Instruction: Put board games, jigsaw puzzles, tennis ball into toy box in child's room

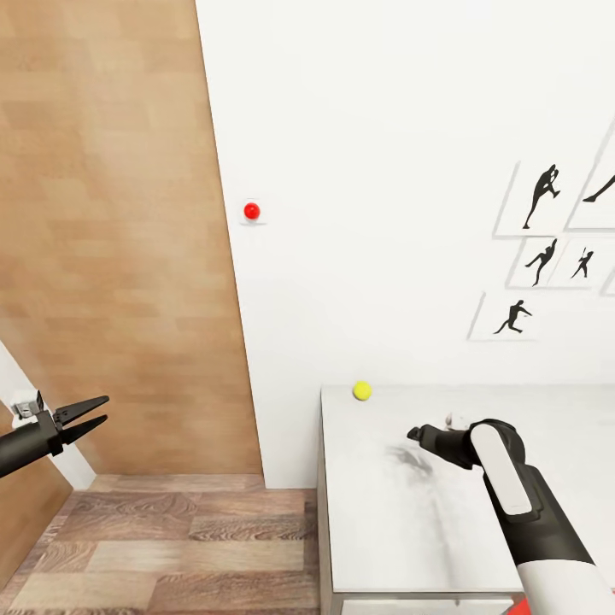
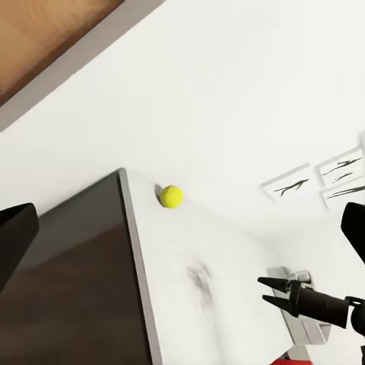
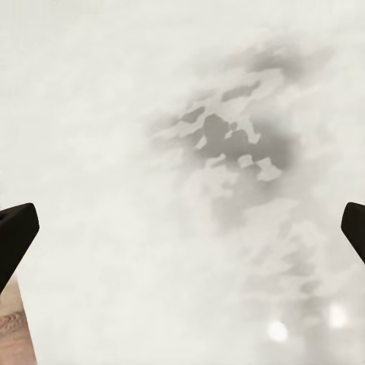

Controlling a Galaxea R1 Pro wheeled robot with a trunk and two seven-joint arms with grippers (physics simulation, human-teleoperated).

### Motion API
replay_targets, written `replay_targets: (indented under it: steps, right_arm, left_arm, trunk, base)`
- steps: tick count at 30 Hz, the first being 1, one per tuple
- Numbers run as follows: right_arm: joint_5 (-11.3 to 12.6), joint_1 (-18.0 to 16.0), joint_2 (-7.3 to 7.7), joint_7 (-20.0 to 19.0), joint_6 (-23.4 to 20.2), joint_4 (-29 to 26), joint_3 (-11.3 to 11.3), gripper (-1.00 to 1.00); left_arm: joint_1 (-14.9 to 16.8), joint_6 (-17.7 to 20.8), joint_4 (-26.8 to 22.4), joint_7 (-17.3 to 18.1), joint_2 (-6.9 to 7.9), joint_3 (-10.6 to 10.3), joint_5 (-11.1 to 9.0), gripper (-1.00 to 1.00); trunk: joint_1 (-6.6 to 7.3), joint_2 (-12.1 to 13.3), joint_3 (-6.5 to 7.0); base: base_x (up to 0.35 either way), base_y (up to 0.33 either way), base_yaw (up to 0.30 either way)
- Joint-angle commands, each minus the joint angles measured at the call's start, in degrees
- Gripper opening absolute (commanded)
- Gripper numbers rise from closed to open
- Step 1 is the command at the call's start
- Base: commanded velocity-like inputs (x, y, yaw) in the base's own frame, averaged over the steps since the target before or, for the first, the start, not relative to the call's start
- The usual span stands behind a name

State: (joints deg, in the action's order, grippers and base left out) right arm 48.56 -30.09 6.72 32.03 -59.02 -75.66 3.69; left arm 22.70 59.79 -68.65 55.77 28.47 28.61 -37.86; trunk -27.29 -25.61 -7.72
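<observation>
The tennis ball (image 1: 362,390) (image 2: 171,196), small and yellow-green, rests at the far left corner of the light grey table (image 1: 401,530) (image 2: 228,251), close to the white wall. My right gripper (image 1: 416,434) (image 2: 266,290) (image 3: 182,228) hovers over the tabletop a short way in front and to the right of the ball, open and empty; its dark fingertips (image 3: 17,228) sit wide apart above a mottled shadow. My left gripper (image 1: 96,410) (image 2: 182,236) hangs open and empty over the floor, well left of the table.
A brown wooden door (image 1: 111,239) fills the left, with wood-plank floor (image 1: 171,538) below it. On the white wall are a red round knob (image 1: 251,210) and several black sports-silhouette posters (image 1: 538,256). The table's left edge (image 1: 323,512) borders the open floor.
</observation>
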Motion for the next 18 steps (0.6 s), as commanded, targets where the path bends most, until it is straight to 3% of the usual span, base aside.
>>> replay_targets:
  steps: [1, 18]
  right_arm:
    - [0.59, -0.06, -0.02, 0.59, -0.16, -0.11, -0.01, 1.0]
    - [0.69, -0.57, 0.04, 0.32, -0.77, -2.26, -0.05, 1.0]
  left_arm:
    - [0.06, 0.21, 0.01, 0.26, 0.0, 0.04, 0.16, 1.0]
    - [0.12, 0.21, 0.01, 0.24, 0.0, 0.04, 0.16, 1.0]
  trunk:
    - [-0.03, -0.12, -0.12]
    - [-0.03, -0.12, -0.12]
  base:
    - [0.0, 0.002, -0.001]
    - [0.0, 0.0, 0.0]
